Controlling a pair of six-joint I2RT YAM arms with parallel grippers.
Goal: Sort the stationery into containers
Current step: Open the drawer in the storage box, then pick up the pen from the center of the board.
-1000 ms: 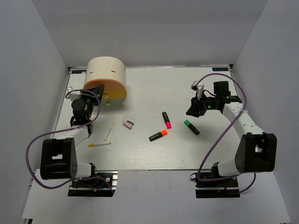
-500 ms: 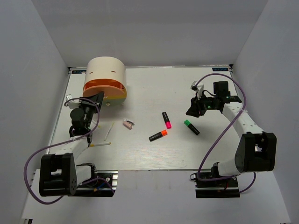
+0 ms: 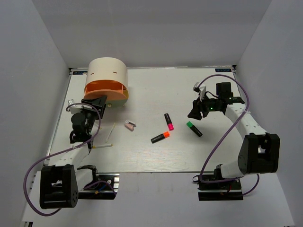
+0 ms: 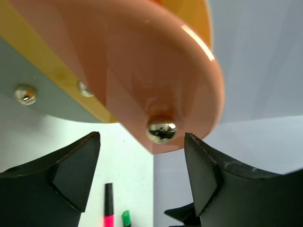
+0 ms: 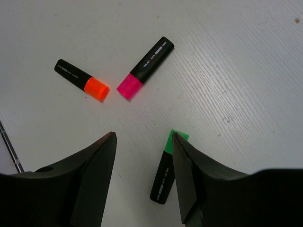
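One white tabletop (image 3: pixel 156 90) with a faint wood-grain texture carries everything. One organiser (image 3: pixel 108 75) stands at its far left corner: a smooth cream drum with a glossy orange plastic tier jutting out at the front over a yellow layer. The left wrist view shows three small, round, mirror-bright knobs (image 4: pixel 161 130) on those layers.

There are two black, wedge-fingered claws. The left claw (image 4: pixel 142 135) sits right at the organiser's front, jaws wide apart on either side of the orange tier's knob with a gap on each side – it grips nothing. The right claw (image 5: pixel 143 135) hangs over the right half of the tabletop, jaws partly spread and empty, above the green-capped marker.

Three short, stubby markers lie flat near the middle of the tabletop, well apart from the organiser. All have black barrels with pale lettering: one is capped pink (image 5: pixel 145 68), one orange (image 5: pixel 81 80), one green (image 5: pixel 168 167).

Three thin, straight pale-yellow sticks lie toward the left edge – one slanted (image 3: pixel 111 133), one (image 3: pixel 101 146) nearer the near edge, one partly hidden by the left arm.

One small pink-and-white clip-like piece (image 3: pixel 129 125) rests between the sticks and the markers.
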